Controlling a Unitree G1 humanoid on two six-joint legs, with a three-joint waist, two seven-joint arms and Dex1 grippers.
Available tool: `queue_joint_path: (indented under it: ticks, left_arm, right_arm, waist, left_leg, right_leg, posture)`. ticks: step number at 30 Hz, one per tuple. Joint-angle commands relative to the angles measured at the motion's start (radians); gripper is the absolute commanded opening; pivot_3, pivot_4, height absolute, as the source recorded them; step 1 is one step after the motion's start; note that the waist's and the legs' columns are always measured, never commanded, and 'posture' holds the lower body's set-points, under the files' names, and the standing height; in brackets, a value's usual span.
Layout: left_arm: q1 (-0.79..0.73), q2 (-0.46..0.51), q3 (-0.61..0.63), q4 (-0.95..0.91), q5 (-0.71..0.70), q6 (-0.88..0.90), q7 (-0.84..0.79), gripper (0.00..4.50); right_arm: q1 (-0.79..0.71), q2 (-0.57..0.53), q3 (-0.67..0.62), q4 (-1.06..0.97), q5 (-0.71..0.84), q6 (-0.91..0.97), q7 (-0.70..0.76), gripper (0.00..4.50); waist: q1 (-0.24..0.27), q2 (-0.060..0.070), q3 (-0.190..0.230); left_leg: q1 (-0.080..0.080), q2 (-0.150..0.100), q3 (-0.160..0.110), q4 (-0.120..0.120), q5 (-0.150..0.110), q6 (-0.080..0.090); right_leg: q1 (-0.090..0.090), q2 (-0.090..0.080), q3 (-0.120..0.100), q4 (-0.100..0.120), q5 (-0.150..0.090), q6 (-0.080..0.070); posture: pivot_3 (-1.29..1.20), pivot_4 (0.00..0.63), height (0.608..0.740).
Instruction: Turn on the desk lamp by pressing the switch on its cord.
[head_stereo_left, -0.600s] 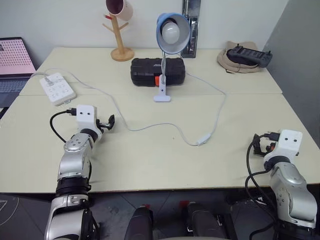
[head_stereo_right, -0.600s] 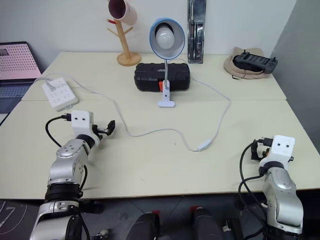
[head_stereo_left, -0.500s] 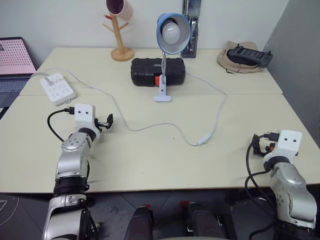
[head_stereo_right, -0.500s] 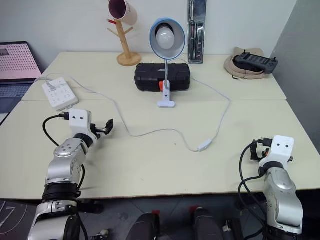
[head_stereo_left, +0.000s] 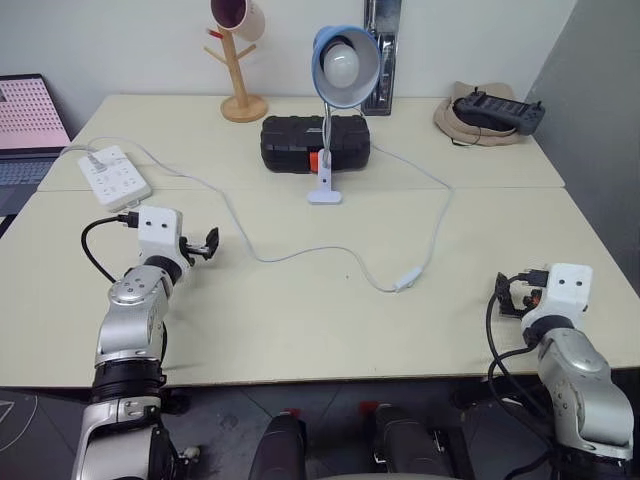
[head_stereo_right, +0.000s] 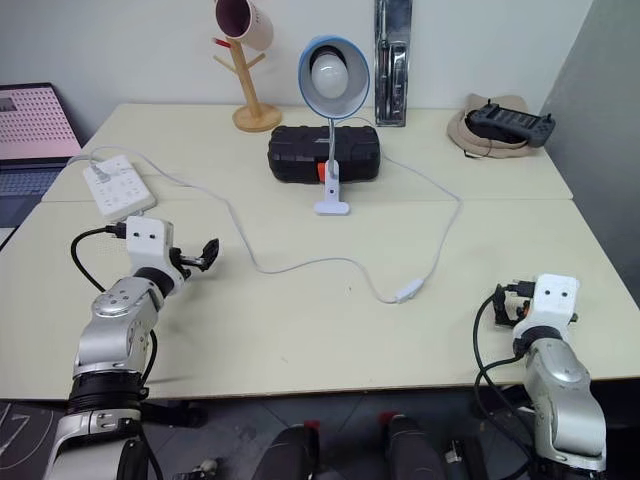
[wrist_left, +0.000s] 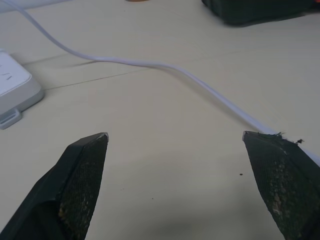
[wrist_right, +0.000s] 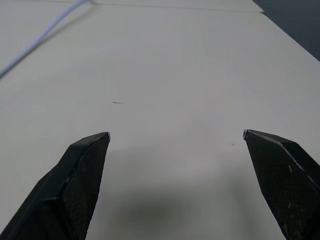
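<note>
Right claw (wrist_right: 175, 145) at the near right edge of the table (head_stereo_left: 300, 330), fingers spread wide, nothing between them, just bare tabletop ahead. Left claw (head_stereo_left: 207, 243) near left, a bit farther in, also released and empty; the cord (head_stereo_left: 300, 252) runs just past its fingertips without touching.

The switch (head_stereo_left: 404, 279) lies flat on the table, right of centre, well apart from both claws, closer to the right one. From it the cord goes two ways: one run curves up the right side and back toward the desk lamp (head_stereo_left: 340, 95); the other dips left across the middle, passes the left claw, then goes far left to the white power strip (head_stereo_left: 115, 176) on the left side of the table.

Desk lamp stands centre far, small white base on the table, thin silver neck upright, blue shade facing the camera with the white bulb showing, not visibly glowing. Black case (head_stereo_left: 315, 143) right behind the lamp base, touching or nearly, cannot tell.

Far left: wooden mug tree (head_stereo_left: 238, 60) with a mug hung on it. Far right: tan cloth with a dark handheld controller (head_stereo_left: 497, 110) on top. Laptop (head_stereo_left: 30, 125) off the left edge, screen lit pink.
</note>
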Motion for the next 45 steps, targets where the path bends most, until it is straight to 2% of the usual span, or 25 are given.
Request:
queue_joint_path:
  ticks: [1,5,7,10,15,20,27,36,39,41,43,44,45]
  left_arm:
    - [0.015,0.062,-0.062,-0.148,-0.05,0.03,-0.18,4.48]
    - [0.05,0.139,-0.147,-0.294,-0.132,0.072,-0.426,4.48]
    - [0.054,0.169,-0.18,-0.345,-0.166,0.092,-0.514,4.48]
    - [0.058,0.219,-0.225,-0.421,-0.221,0.131,-0.643,4.48]
    - [0.08,0.287,-0.259,-0.529,-0.292,0.17,-0.791,4.48]
    - [0.112,0.298,-0.263,-0.579,-0.314,0.177,-0.818,4.48]
    - [0.068,0.263,-0.266,-0.534,-0.293,0.175,-0.775,4.48]
    - [0.076,0.26,-0.267,-0.545,-0.297,0.189,-0.763,4.48]
    - [0.098,0.256,-0.266,-0.576,-0.307,0.206,-0.749,4.5]
    - [0.113,0.262,-0.266,-0.589,-0.311,0.205,-0.75,4.5]
    - [0.121,0.266,-0.264,-0.594,-0.313,0.205,-0.753,4.5]
    - [0.12,0.266,-0.264,-0.593,-0.313,0.205,-0.753,4.5]
    - [0.119,0.265,-0.263,-0.592,-0.313,0.205,-0.753,4.5]
  right_arm:
    - [-0.062,-0.208,0.059,-0.025,0.066,0.002,0.285,4.5]
    - [-0.186,-0.447,0.166,0.09,0.121,-0.068,0.651,4.5]
    - [-0.253,-0.513,0.225,0.169,0.117,-0.139,0.791,4.5]
    - [-0.388,-0.541,0.337,0.327,0.068,-0.271,0.958,4.5]
    - [-0.591,-0.486,0.493,0.582,-0.023,-0.485,1.148,4.5]
    - [-0.721,-0.429,0.598,0.863,-0.158,-0.76,1.221,4.5]
    - [-0.894,-0.34,0.65,1.185,-0.252,-1.03,1.269,4.5]
    - [-0.998,-0.274,0.658,1.367,-0.289,-1.196,1.343,4.5]
    - [-1.019,-0.254,0.661,1.415,-0.304,-1.226,1.366,4.02]
    - [-1.026,-0.249,0.658,1.433,-0.311,-1.242,1.371,3.43]
    - [-1.028,-0.241,0.651,1.436,-0.307,-1.25,1.373,3.04]
    - [-1.028,-0.237,0.648,1.436,-0.305,-1.25,1.373,2.64]
    - [-1.027,-0.234,0.646,1.435,-0.303,-1.249,1.373,2.5]
  waist:
    - [0.0,0.0,0.0]
    - [-0.005,0.0,0.001]
    - [-0.004,0.0,0.001]
    - [-0.007,0.0,0.001]
    - [-0.012,0.001,0.003]
    - [-0.012,0.001,0.004]
    - [-0.014,0.001,0.004]
    - [-0.019,0.002,0.005]
    - [-0.02,0.002,0.005]
    - [-0.02,0.002,0.005]
    - [-0.02,0.002,0.005]
    - [-0.02,0.002,0.005]
    - [-0.02,0.002,0.005]
  left_leg:
    - [0.0,0.0,0.0,0.0,0.0,0.0]
    - [0.001,0.0,0.001,0.001,0.0,0.0]
    - [0.001,0.0,0.0,0.0,0.0,0.0]
    - [0.001,0.001,0.0,-0.001,0.0,0.0]
    - [0.0,0.001,0.001,-0.002,0.0,0.0]
    - [0.0,0.001,0.0,-0.003,0.0,0.0]
    - [0.001,0.001,0.0,-0.002,0.0,0.0]
    - [0.001,0.001,0.0,-0.001,0.0,0.0]
    - [0.001,0.001,-0.001,-0.001,0.0,0.0]
    - [0.001,0.001,-0.001,-0.001,0.0,0.0]
    - [0.002,0.001,-0.001,-0.001,0.0,0.0]
    - [0.002,0.001,-0.001,0.0,0.0,0.0]
    - [0.002,0.001,-0.001,0.0,0.0,0.0]
  right_leg:
    - [0.0,0.0,0.0,0.0,0.0,0.0]
    - [0.0,0.0,0.001,-0.001,-0.001,-0.001]
    - [0.001,0.0,0.0,-0.001,-0.003,-0.006]
    - [0.0,0.0,-0.001,-0.002,-0.003,-0.005]
    - [0.0,0.0,-0.001,-0.003,-0.002,-0.003]
    - [-0.001,0.0,-0.001,-0.003,-0.001,-0.002]
    - [0.0,0.0,-0.001,-0.002,-0.001,-0.002]
    - [0.0,0.0,-0.001,0.001,-0.001,-0.003]
    - [0.0,0.0,-0.001,0.001,-0.001,-0.003]
    - [0.0,0.0,-0.001,0.001,-0.001,-0.003]
    - [0.0,0.0,-0.001,0.002,-0.001,-0.003]
    - [0.0,0.0,-0.001,0.003,-0.001,-0.003]
    - [0.0,0.0,-0.001,0.003,-0.001,-0.003]
  posture:
    - [0.0,0.15,0.74]
    - [0.0,0.15,0.74]
    - [0.0,0.15,0.74]
    - [0.0,0.15,0.74]
    - [0.0,0.15,0.74]
    - [0.0,0.15,0.74]
    - [0.0,0.15,0.74]
    - [0.0,0.15,0.74]
    - [0.0,0.15,0.74]
    - [0.0,0.15,0.74]
    - [0.0,0.15,0.74]
    - [0.0,0.15,0.74]
    - [0.0,0.15,0.74]
